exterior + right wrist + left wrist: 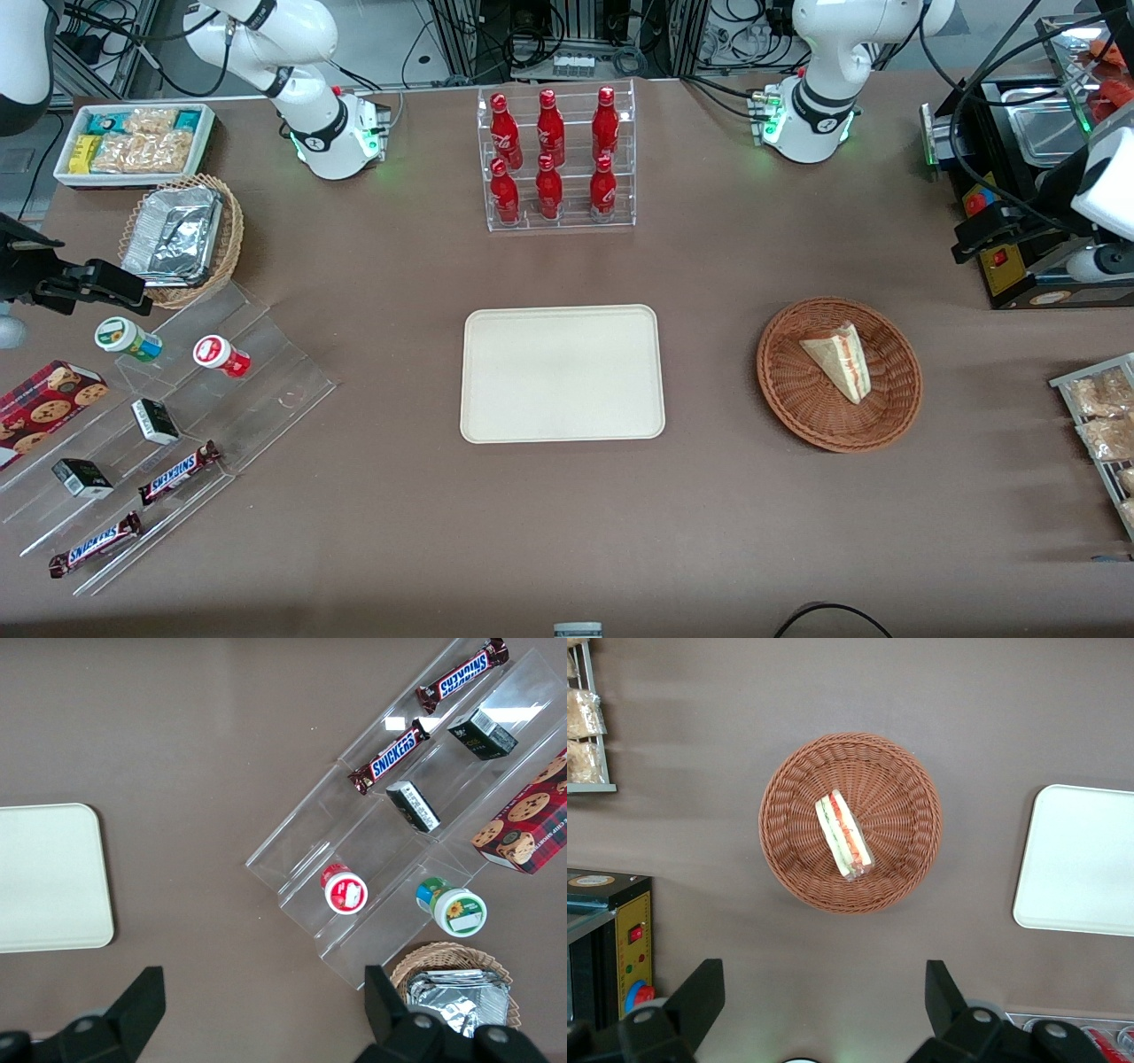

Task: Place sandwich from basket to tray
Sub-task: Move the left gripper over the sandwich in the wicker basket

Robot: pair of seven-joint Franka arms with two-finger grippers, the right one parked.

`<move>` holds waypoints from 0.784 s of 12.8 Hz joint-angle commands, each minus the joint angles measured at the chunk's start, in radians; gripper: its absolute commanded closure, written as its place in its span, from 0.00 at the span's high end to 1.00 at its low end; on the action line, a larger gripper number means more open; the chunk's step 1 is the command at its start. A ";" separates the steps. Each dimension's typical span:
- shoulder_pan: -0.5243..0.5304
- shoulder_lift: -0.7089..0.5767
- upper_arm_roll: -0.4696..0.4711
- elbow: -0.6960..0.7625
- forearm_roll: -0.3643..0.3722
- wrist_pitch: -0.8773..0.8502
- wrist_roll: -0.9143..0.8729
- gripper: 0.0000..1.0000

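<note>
Currently the sandwich [842, 359] lies on its side inside the round reddish-brown wicker basket [788, 390], its red, orange and green filling edge showing in the left wrist view. Taking that basket as the landmark: the cream-white tray [562, 373] sits beside it on the brown table [709, 523], apart from it and bare. The left arm's gripper [824, 1005] hangs high above the table with the basket below it, released, its two black fingers [698, 997] spread wide and grasping nothing.
</note>
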 commanded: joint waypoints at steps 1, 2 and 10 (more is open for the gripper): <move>-0.004 0.002 -0.005 0.016 0.002 -0.016 0.007 1.00; -0.004 0.002 -0.004 0.005 0.002 -0.015 0.008 1.00; -0.008 -0.018 -0.021 -0.329 0.007 0.296 -0.217 1.00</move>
